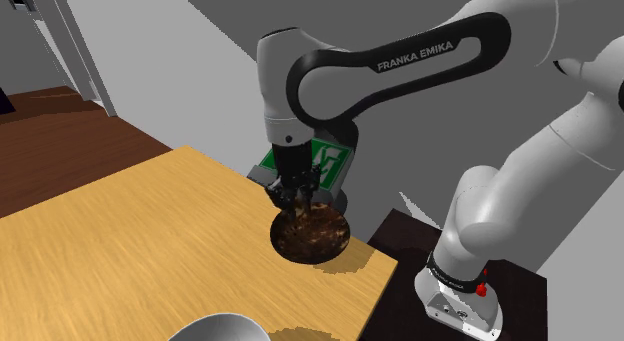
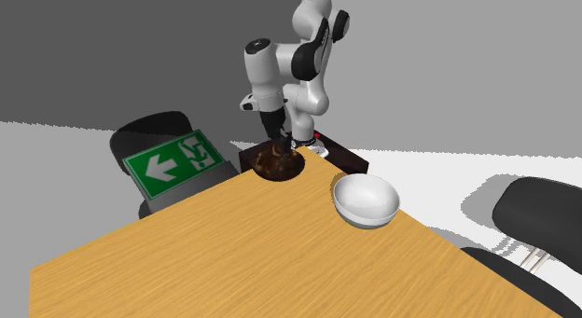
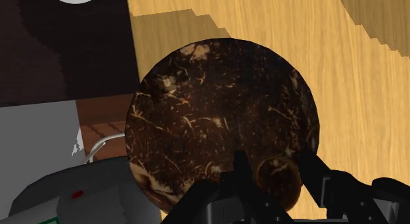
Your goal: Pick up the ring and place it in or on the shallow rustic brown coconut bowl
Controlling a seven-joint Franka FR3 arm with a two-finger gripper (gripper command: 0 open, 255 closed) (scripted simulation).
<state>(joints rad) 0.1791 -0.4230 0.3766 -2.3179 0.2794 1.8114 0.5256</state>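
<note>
The shallow brown coconut bowl sits near the wooden table's corner closest to the arm's stand. My gripper hangs just above the bowl, over the side of it nearer the green sign in the shoulder view. In the wrist view a small round brownish ring sits clasped between the two black fingers, right over the bowl's inner surface. Whether the ring touches the bowl, I cannot tell.
A green exit sign lies by the table edge beside the bowl. A white bowl stands further along the table. The dark stand is just past the corner. Black chairs flank the table.
</note>
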